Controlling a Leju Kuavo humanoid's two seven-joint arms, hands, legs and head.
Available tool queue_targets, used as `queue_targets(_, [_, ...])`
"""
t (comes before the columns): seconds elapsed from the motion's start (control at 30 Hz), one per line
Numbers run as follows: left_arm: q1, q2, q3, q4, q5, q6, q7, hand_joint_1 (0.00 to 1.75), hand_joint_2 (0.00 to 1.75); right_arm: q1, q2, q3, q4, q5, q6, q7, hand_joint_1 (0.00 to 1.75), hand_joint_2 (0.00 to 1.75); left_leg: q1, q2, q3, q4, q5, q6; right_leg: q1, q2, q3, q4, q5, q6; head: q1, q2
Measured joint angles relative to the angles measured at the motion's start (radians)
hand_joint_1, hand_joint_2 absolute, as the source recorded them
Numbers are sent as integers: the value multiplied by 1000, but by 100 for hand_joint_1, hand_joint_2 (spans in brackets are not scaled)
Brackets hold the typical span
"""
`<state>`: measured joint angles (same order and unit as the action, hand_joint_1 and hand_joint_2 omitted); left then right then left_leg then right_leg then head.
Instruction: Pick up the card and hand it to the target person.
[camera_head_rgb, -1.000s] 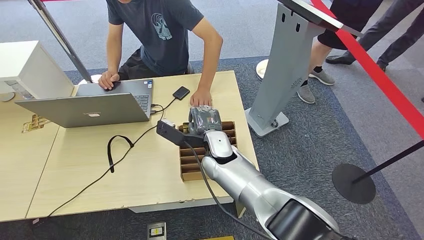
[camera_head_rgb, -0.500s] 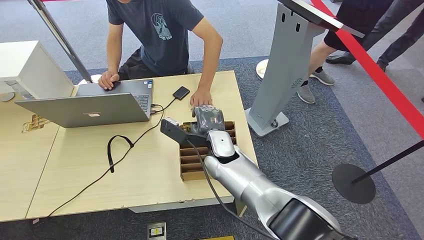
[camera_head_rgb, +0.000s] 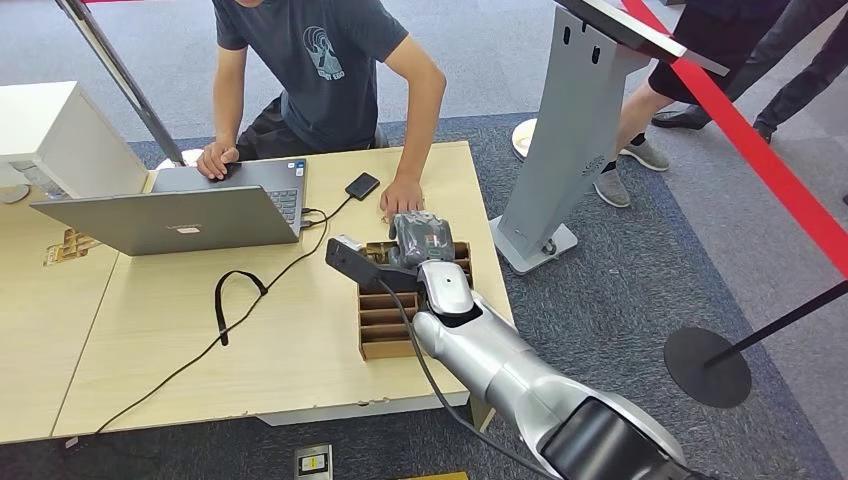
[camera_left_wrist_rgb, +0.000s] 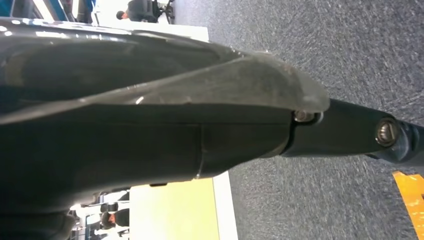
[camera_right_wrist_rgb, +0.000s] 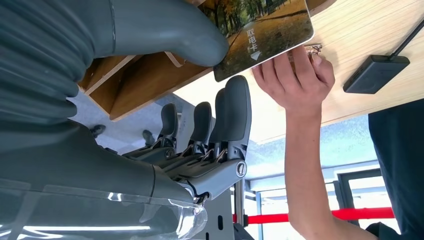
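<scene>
Moving a little along the wooden box (camera_head_rgb: 385, 325) since a second ago, my right hand (camera_right_wrist_rgb: 200, 130) has its thumb over the card (camera_right_wrist_rgb: 262, 35) there, fingers still open, beside the person's hand (camera_right_wrist_rgb: 295, 80). My thumb hides part of the card.

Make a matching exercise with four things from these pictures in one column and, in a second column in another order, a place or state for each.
Things:
1. card
2. laptop
3. person's hand
4. wooden slotted box

Places or states:
A. flat on the table, just beyond the robot's right hand
B. open, at the table's far left side
C. under the thumb of the right hand
D. on the table's right edge, beneath the right hand

Pairs: 1-C, 2-B, 3-A, 4-D
</scene>
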<state>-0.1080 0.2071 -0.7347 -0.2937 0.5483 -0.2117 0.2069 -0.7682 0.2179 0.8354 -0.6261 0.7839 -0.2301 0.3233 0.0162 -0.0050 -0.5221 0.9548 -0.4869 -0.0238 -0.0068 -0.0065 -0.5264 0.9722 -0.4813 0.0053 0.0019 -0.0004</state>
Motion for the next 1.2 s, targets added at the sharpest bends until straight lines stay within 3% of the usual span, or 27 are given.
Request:
queue_targets(0.5, [-3, 0, 0, 0, -12, -1, 9, 0, 0, 0, -1, 0, -5, 0, 4, 0, 113, 175, 0, 0, 0, 0, 0, 0, 0, 0, 0, 0, 0, 0, 0, 0])
queue_targets(0.87, [-19, -3, 0, 0, -38, -10, 32, 0, 0, 7, -9, -16, -17, 3, 3, 4, 137, 175, 0, 0, 1, 0, 0, 0, 0, 0, 0, 0, 0, 0, 0, 0])
queue_targets(1.03, [-27, -5, 0, 0, -50, -11, 39, 0, 0, 12, -13, -22, -24, 7, -3, 4, 174, 175, 0, 0, 1, 0, 0, 0, 0, 0, 1, 0, 0, 0, 0, 0])
queue_targets(1.2, [-30, -5, 0, 0, -51, -10, 31, 0, 0, 18, -12, -24, -29, 16, -12, -10, 175, 175, 0, 0, 1, 0, 0, 0, 0, 0, 1, 0, 0, 0, 0, 0])
